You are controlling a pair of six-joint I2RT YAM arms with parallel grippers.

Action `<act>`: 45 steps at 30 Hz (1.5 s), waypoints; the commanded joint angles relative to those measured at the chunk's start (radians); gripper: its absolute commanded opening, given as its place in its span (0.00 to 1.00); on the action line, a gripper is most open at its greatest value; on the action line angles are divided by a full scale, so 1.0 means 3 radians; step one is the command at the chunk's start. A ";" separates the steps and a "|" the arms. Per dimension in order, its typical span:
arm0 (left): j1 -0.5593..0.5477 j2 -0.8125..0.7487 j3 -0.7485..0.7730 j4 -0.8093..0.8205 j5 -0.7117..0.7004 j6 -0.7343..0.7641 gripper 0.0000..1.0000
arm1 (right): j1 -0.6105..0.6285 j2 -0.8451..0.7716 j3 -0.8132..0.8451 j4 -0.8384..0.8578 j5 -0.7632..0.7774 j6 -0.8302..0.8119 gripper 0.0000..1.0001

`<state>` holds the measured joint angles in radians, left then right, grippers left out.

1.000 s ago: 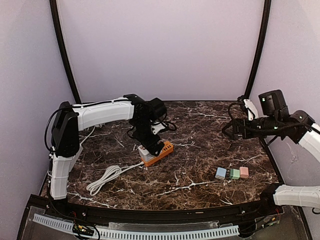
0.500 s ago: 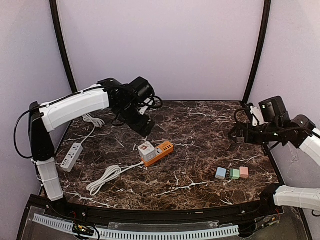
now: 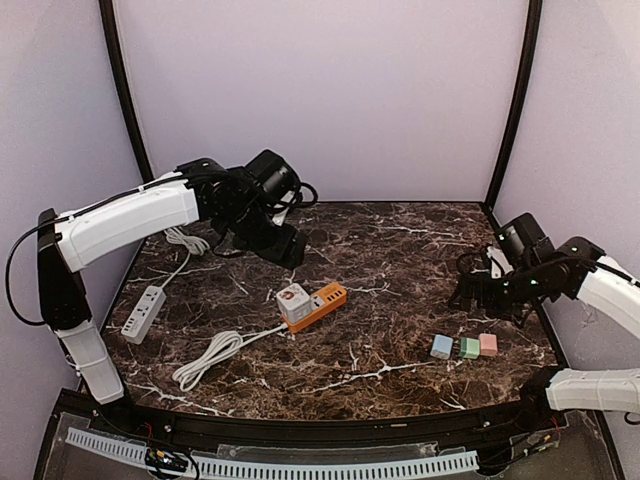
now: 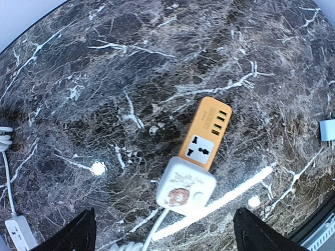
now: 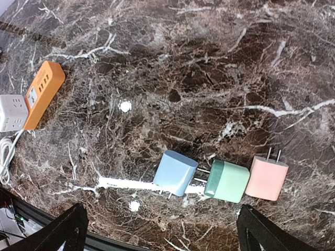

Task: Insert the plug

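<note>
The left claw (image 3: 288, 250) is hovering spread wide, eleven o'clock of the orange strip (image 3: 325, 300); the white plug (image 3: 291, 300) is seemingly sitting in it; the right claw (image 5: 161, 230) is hanging spread over chargers (image 5: 227, 181).

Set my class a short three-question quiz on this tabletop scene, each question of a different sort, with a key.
1. True or false: the white cube plug lies well apart from the orange power strip.
2. What colour is the middle charger in the row of three? A blue, B green, C pink.
3. Near which side edge of the table does the white power strip lie?

Key: 1 false, it sits at the strip's end; 2 B; 3 left.
</note>
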<state>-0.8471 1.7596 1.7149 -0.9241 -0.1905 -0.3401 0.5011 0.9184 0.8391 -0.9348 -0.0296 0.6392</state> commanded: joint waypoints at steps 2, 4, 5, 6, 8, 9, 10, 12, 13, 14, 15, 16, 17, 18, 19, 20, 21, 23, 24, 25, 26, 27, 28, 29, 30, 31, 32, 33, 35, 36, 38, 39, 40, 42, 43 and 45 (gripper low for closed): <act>-0.0319 0.0125 0.0255 -0.0167 -0.0077 -0.0196 0.87 | -0.0009 0.0157 -0.0082 -0.0001 -0.0166 0.0307 0.99; -0.0387 0.0231 0.0330 -0.0147 -0.0059 -0.0258 0.84 | -0.0010 0.0245 -0.0093 0.0019 -0.0179 0.0440 0.99; -0.0449 0.0248 0.0347 -0.0089 -0.0060 -0.0270 0.84 | -0.0009 0.0290 -0.0107 0.0027 -0.0188 0.0518 0.99; -0.0477 0.0274 0.0348 -0.0053 -0.0056 -0.0304 0.84 | -0.0009 0.0351 -0.0127 0.0030 -0.0214 0.0580 0.99; -0.0564 0.0315 0.0352 0.0050 -0.0018 -0.0379 0.83 | -0.0009 0.0440 -0.0187 0.0065 -0.0304 0.0664 0.99; -0.0581 0.0328 0.0350 0.0105 0.0002 -0.0405 0.83 | -0.0001 0.0461 -0.0219 0.0096 -0.0356 0.0717 0.98; -0.0612 0.0352 0.0352 0.0125 0.0021 -0.0448 0.82 | 0.0008 0.0464 -0.0245 0.0129 -0.0389 0.0766 0.97; -0.0659 0.0381 0.0352 0.0169 0.0031 -0.0488 0.81 | 0.0042 0.0434 -0.0289 0.0158 -0.0391 0.0883 0.94; -0.0666 0.0387 0.0352 0.0190 0.0037 -0.0503 0.80 | 0.0062 0.0408 -0.0306 0.0174 -0.0373 0.0951 0.94; -0.0685 0.0400 0.0346 0.0196 0.0042 -0.0530 0.80 | 0.0077 0.0375 -0.0333 0.0186 -0.0365 0.1016 0.93; -0.0692 0.0402 0.0345 0.0207 0.0045 -0.0539 0.79 | 0.0093 0.0345 -0.0359 0.0210 -0.0358 0.1081 0.92; -0.0705 0.0406 0.0334 0.0221 0.0040 -0.0555 0.79 | 0.0117 0.0323 -0.0393 0.0244 -0.0363 0.1139 0.90; -0.0710 0.0405 0.0331 0.0224 0.0031 -0.0562 0.79 | 0.0150 0.0320 -0.0428 0.0296 -0.0385 0.1181 0.87; -0.0724 0.0404 0.0322 0.0226 0.0026 -0.0574 0.78 | 0.0192 0.0325 -0.0460 0.0347 -0.0391 0.1235 0.85; -0.0730 0.0404 0.0317 0.0229 0.0019 -0.0579 0.78 | 0.0233 0.0346 -0.0488 0.0397 -0.0398 0.1281 0.83; -0.0742 0.0404 0.0306 0.0234 0.0018 -0.0593 0.78 | 0.0286 0.0381 -0.0515 0.0450 -0.0406 0.1320 0.83; -0.0746 0.0404 0.0299 0.0236 0.0017 -0.0607 0.77 | 0.0335 0.0426 -0.0532 0.0486 -0.0405 0.1349 0.82; -0.0765 0.0404 0.0282 0.0242 0.0025 -0.0629 0.77 | 0.0408 0.0534 -0.0551 0.0529 -0.0384 0.1380 0.82; -0.0776 0.0404 0.0274 0.0239 0.0023 -0.0637 0.77 | 0.0435 0.0588 -0.0552 0.0543 -0.0364 0.1386 0.82; -0.0781 0.0404 0.0270 0.0241 0.0021 -0.0650 0.76 | 0.0464 0.0632 -0.0552 0.0562 -0.0345 0.1387 0.82; -0.0795 0.0404 0.0267 0.0242 0.0021 -0.0656 0.76 | 0.0489 0.0663 -0.0555 0.0576 -0.0319 0.1395 0.81; -0.0806 0.0402 0.0264 0.0240 0.0015 -0.0669 0.76 | 0.0510 0.0692 -0.0559 0.0599 -0.0292 0.1404 0.80; -0.0818 0.0400 0.0259 0.0241 0.0011 -0.0675 0.76 | 0.0524 0.0718 -0.0562 0.0620 -0.0269 0.1410 0.79; -0.0825 0.0399 0.0255 0.0242 0.0007 -0.0685 0.76 | 0.0536 0.0740 -0.0566 0.0636 -0.0239 0.1416 0.77; -0.0834 0.0399 0.0249 0.0242 0.0004 -0.0691 0.76 | 0.0545 0.0765 -0.0570 0.0651 -0.0217 0.1427 0.75; -0.0847 0.0397 0.0242 0.0240 0.0001 -0.0698 0.75 | 0.0551 0.0787 -0.0579 0.0667 -0.0200 0.1439 0.74; -0.0850 0.0395 0.0235 0.0242 -0.0002 -0.0700 0.75 | 0.0555 0.0812 -0.0593 0.0697 -0.0186 0.1447 0.72; -0.0859 0.0390 0.0229 0.0242 -0.0010 -0.0708 0.74 | 0.0559 0.0824 -0.0608 0.0727 -0.0183 0.1451 0.71; -0.0869 0.0385 0.0214 0.0244 -0.0015 -0.0720 0.74 | 0.0559 0.0872 -0.0632 0.0768 -0.0171 0.1453 0.69; -0.0871 0.0387 0.0212 0.0244 -0.0012 -0.0724 0.74 | 0.0564 0.0899 -0.0638 0.0777 -0.0157 0.1454 0.68; -0.0877 0.0379 0.0204 0.0251 -0.0017 -0.0723 0.74 | 0.0564 0.0968 -0.0644 0.0795 -0.0119 0.1449 0.66; -0.0878 0.0375 0.0205 0.0252 -0.0025 -0.0715 0.73 | 0.0564 0.0994 -0.0648 0.0807 -0.0101 0.1444 0.66; -0.0878 0.0374 0.0205 0.0258 -0.0027 -0.0711 0.73 | 0.0564 0.1021 -0.0648 0.0820 -0.0072 0.1437 0.65; -0.0880 0.0373 0.0207 0.0272 -0.0023 -0.0697 0.73 | 0.0567 0.1072 -0.0663 0.0886 -0.0042 0.1417 0.63; -0.0881 0.0373 0.0204 0.0283 -0.0024 -0.0687 0.73 | 0.0562 0.1111 -0.0667 0.0919 -0.0040 0.1398 0.62; -0.0879 0.0373 0.0203 0.0297 -0.0021 -0.0671 0.73 | 0.0564 0.1199 -0.0670 0.0965 -0.0048 0.1367 0.60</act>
<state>-1.1046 1.8896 1.7908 -0.8417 -0.1879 -0.5457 0.6598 1.2415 0.6529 -0.6960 -0.0711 1.0592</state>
